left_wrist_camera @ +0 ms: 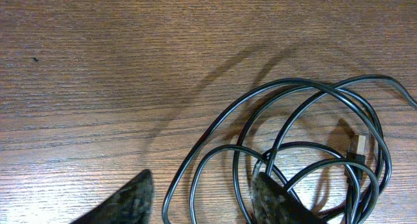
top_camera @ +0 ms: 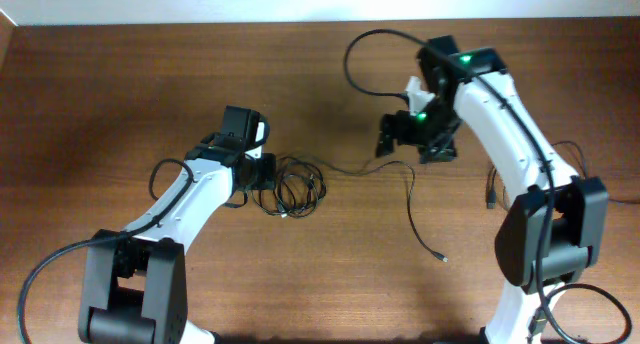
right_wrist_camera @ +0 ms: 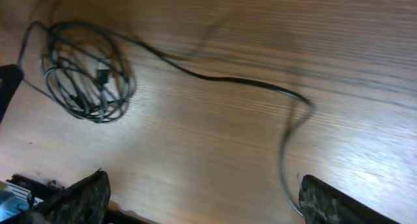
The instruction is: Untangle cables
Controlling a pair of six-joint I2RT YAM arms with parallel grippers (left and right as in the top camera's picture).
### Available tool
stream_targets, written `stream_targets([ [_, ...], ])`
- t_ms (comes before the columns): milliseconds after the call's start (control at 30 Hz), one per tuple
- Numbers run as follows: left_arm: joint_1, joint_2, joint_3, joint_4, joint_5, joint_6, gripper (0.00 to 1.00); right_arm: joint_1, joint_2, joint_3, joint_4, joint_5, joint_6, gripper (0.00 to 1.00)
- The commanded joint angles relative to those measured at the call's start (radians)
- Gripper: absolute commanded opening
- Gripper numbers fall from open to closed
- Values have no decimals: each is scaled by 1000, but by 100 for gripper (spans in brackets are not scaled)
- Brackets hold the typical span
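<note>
A tangle of thin black cable loops (top_camera: 296, 188) lies on the wooden table at centre left. It fills the lower right of the left wrist view (left_wrist_camera: 306, 139), with a silvery plug (left_wrist_camera: 358, 146) inside it. My left gripper (top_camera: 262, 174) is open at the tangle's left edge. Its fingers (left_wrist_camera: 202, 204) straddle two loops and the right finger lies over others. One strand (top_camera: 372, 168) runs right from the tangle and bends down to a small plug (top_camera: 444, 257). My right gripper (top_camera: 412, 136) is open and empty above that strand (right_wrist_camera: 247, 83). The tangle also shows in the right wrist view (right_wrist_camera: 85, 81).
Another thin cord with a plug (top_camera: 491, 196) lies beside the right arm's forearm. A thick black robot cable (top_camera: 357, 56) arcs above the right arm. The table's far edge (top_camera: 200, 24) meets a white wall.
</note>
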Motion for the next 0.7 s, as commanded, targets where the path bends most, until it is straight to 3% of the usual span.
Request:
stream_targets([
  [0,-1,18,-6,5,-8,5,45,75,-2,1,49,-9,91,93],
  [67,-1,49,-6,13,-7,5,44,122,-2,1,92,-9,113,93],
  [100,-1,70,-6,16,-5,5,44,143,-2,1,114,-8,119,99],
  [233,-1,119,-6,48,-4,5,46,199,0,1,179,-5,209,99],
  [300,-1,122,-6,64,-3,5,4,219,0,1,198,-5,209,99],
  [333,-1,121,-6,67,-3,5,0,225,0,1,202,-4,209,99],
  [533,4,-58,135,-131,-4,6,0,232,0,1,192,-5,209,99],
  [667,4,-368,267,-163,-4,5,0,232,0,1,173,-5,209,99],
])
